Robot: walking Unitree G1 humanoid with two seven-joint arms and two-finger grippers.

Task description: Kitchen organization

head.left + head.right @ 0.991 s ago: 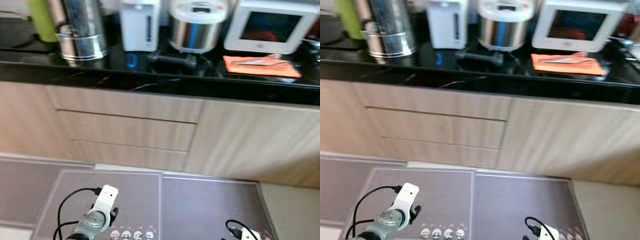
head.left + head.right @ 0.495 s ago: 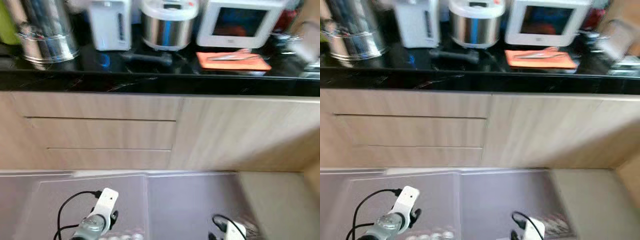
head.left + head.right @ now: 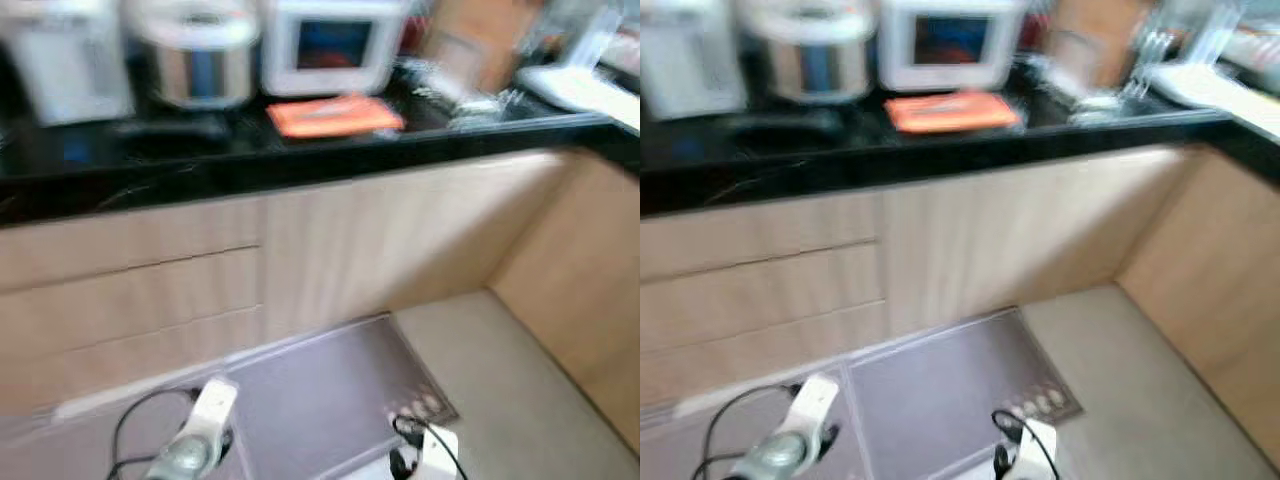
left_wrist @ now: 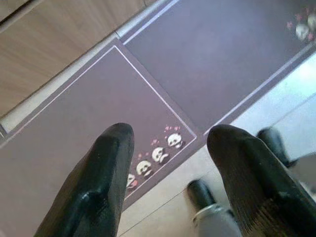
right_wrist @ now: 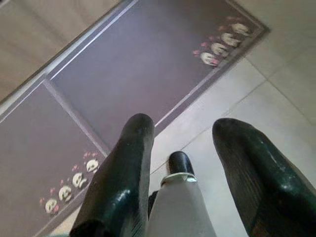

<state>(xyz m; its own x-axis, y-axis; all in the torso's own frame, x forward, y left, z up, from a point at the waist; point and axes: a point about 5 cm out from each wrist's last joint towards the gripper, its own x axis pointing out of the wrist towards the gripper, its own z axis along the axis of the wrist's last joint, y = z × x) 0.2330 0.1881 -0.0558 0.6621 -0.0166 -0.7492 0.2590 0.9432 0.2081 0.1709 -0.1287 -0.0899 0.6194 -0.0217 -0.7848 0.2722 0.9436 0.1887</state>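
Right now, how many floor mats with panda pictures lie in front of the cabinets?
2. One mat lies before the drawers, and a second mat adjoins it on the robot's right, ending near the counter's corner. More may lie outside the pictures.

A black countertop [image 3: 300, 150] runs across the room above pale wood cabinets [image 3: 380, 240] with drawer fronts [image 3: 130, 290], then turns a corner along a wooden side panel [image 3: 590, 300]. Under both pairs of jaws lie purple-grey floor mats [image 4: 98, 98] edged with small panda prints [image 5: 222, 44], set end to end beside the cabinet base. Pale floor tiles [image 5: 276, 98] lie past the mats' edge, brightly lit. The head views are blurred.
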